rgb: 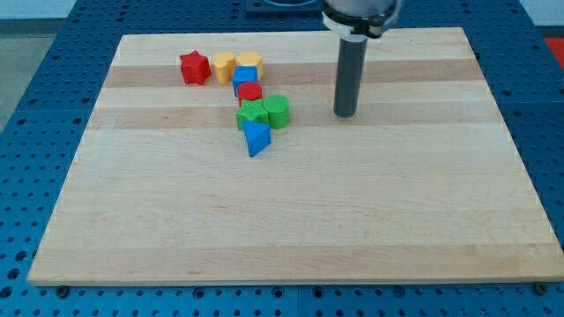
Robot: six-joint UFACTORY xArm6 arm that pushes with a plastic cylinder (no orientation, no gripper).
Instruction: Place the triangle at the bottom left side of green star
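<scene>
The tabletop [291, 229] is a pale wooden board with visible grain, lying on a blue perforated base [35, 106]. No container stands on it; the blocks lie loose on the wood.

Going from the view's left, a red star [194, 68] sits near the top edge. At its 3 o'clock come a yellow block [223, 64] and a second yellow block [249, 61], rounded, side by side and touching or nearly so. Just at 6 o'clock from the second yellow one is a blue block [245, 77], and at 6 o'clock from that a red block [250, 92], its shape hard to make out. Next down is the green star [252, 114], with a green cylinder-like block [277, 112] touching it at 3 o'clock. The blue triangle [256, 138] lies right against the green star at its 6 o'clock, pointing toward the view's bottom left. All blocks look smooth and matte.

There are no fingers on this arm: it ends in a straight dark rod, so nothing is apart or clamped. My tip [345, 115] rests on the wood well apart from the cluster, at about 2 o'clock from the triangle and at 3 o'clock from the green cylinder.
</scene>
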